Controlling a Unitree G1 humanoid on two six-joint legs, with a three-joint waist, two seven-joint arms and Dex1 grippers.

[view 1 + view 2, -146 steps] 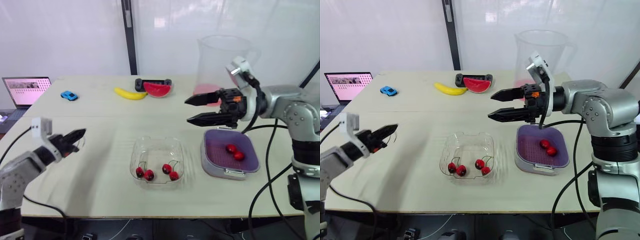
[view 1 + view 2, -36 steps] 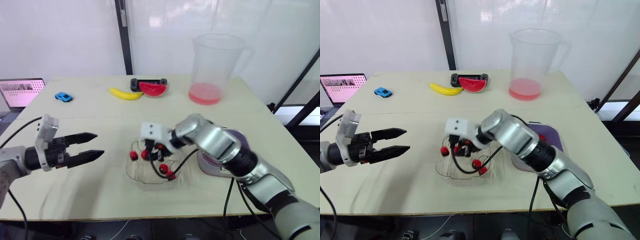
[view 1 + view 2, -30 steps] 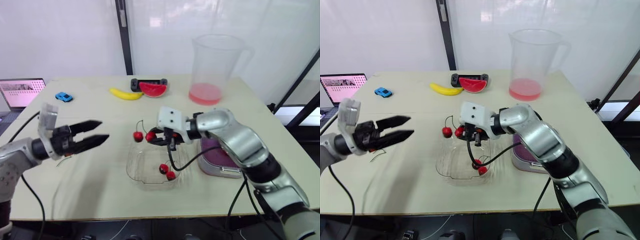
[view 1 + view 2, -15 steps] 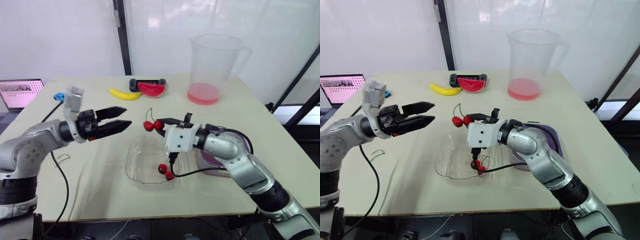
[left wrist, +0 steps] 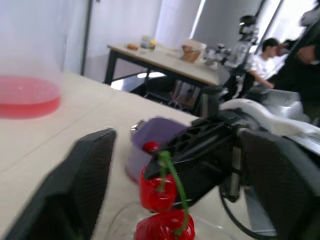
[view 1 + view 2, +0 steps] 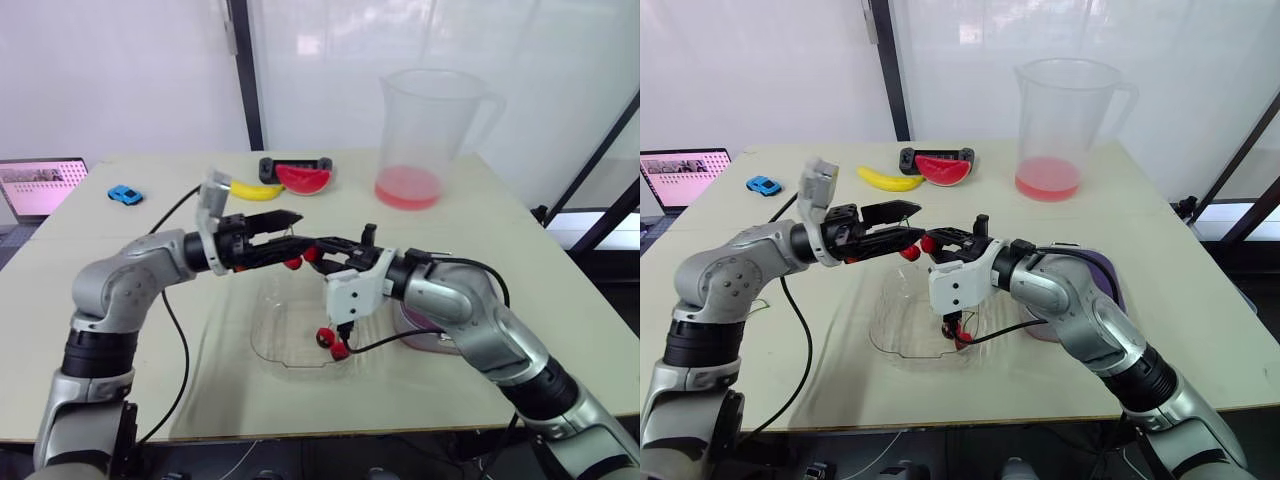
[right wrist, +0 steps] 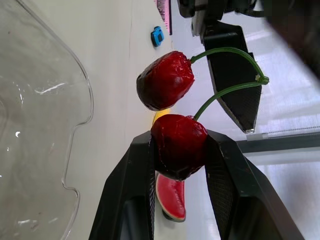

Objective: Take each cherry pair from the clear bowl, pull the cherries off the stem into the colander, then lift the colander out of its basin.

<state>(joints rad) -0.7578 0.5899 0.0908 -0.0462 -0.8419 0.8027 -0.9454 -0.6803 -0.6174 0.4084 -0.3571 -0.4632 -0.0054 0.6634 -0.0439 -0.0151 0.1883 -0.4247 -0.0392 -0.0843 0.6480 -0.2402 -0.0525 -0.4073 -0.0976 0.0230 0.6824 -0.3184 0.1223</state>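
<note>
Jaws of my right gripper (image 7: 179, 144) are pinched on the clamped cherry (image 7: 179, 150) of a cherry pair (image 5: 160, 195), held in the air above the clear bowl (image 6: 902, 325). Its twin, the free cherry (image 7: 165, 81), hangs just beside my fingers, and the two green stalks meet at the stem joint (image 7: 259, 78). Jaws of my left gripper (image 6: 908, 220) stand wide, one finger on each side of that pair, closed on nothing (whether a finger touches the stem I cannot tell). So: two cherries aloft.

Two more, a second cherry pair (image 6: 332, 343), lie in the bowl, under my right wrist. The purple colander (image 5: 160, 131) sits to the right of the bowl, mostly behind my right arm; there are two loose cherries (image 5: 148, 146) in it.

Farther back on the table (image 6: 820, 380) are one pitcher (image 6: 1072, 120) with pink liquid, one banana (image 6: 885, 178), one watermelon slice (image 6: 945, 168), one blue toy car (image 6: 763, 185), and one laptop (image 6: 680, 170) at the left edge.
</note>
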